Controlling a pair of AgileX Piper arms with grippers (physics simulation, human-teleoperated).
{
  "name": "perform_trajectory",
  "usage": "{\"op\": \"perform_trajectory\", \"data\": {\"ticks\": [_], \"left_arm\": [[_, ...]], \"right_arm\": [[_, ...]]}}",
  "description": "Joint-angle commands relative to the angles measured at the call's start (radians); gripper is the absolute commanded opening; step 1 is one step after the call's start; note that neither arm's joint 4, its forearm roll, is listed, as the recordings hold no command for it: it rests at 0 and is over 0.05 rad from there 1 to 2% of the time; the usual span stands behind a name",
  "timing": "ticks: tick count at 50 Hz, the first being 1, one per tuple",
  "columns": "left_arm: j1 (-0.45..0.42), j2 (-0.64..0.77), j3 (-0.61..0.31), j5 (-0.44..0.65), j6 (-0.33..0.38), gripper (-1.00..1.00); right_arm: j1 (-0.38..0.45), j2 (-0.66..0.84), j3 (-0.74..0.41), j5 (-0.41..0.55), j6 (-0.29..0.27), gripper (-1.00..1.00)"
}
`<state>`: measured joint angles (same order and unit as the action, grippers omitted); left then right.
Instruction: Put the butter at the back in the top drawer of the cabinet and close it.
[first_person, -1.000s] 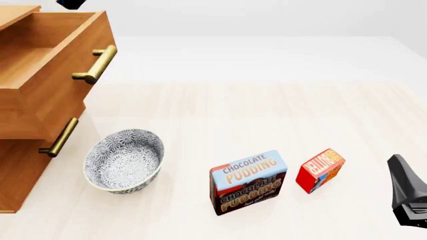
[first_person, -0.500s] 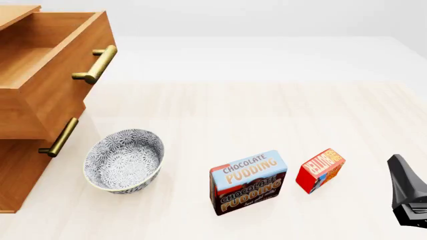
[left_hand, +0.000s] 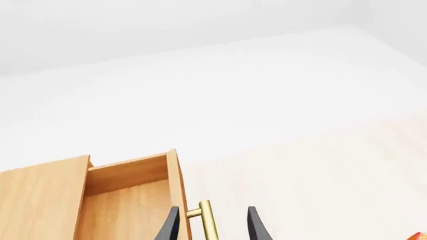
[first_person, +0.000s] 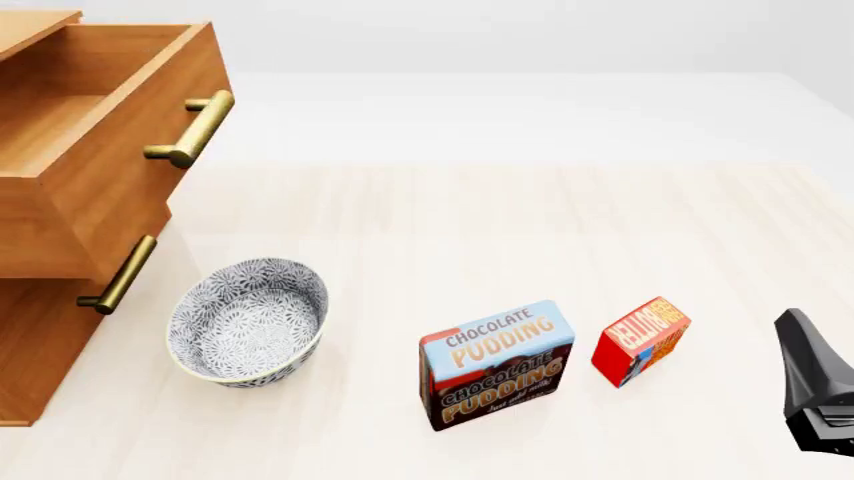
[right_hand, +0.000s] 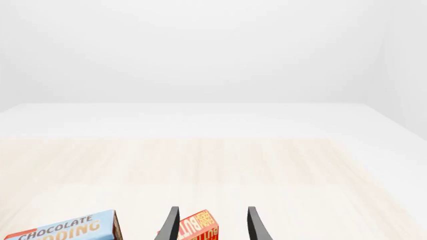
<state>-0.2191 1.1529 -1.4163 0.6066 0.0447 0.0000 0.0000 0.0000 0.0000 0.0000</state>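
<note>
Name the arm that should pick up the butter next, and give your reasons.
Right. Its open end effector already points at the butter, which stands on its side of the table. The left end effector is by the open top drawer.

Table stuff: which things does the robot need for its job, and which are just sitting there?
Needed: the butter, the open top drawer, the cabinet.

Just sitting: the chocolate pudding box, the patterned bowl.

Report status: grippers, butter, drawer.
Left gripper open, its fingers clear of the top drawer handle. Right gripper open, empty, lined up on butter. Drawer open. Pudding box beside butter.
</note>
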Motion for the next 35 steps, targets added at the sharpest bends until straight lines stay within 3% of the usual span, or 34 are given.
{"op": "perform_trajectory", "data": {"ticks": [1, 35], "left_arm": [[0.027, 0.005, 0.021, -0.014, -0.032, 1.0], [0.108, -0.027, 0.119, -0.051, -0.077, 1.0]], "right_arm": [[0.0, 0.0, 0.0, 0.0, 0.0, 1.0], [0.0, 0.0, 0.0, 0.0, 0.0, 1.0]]}}
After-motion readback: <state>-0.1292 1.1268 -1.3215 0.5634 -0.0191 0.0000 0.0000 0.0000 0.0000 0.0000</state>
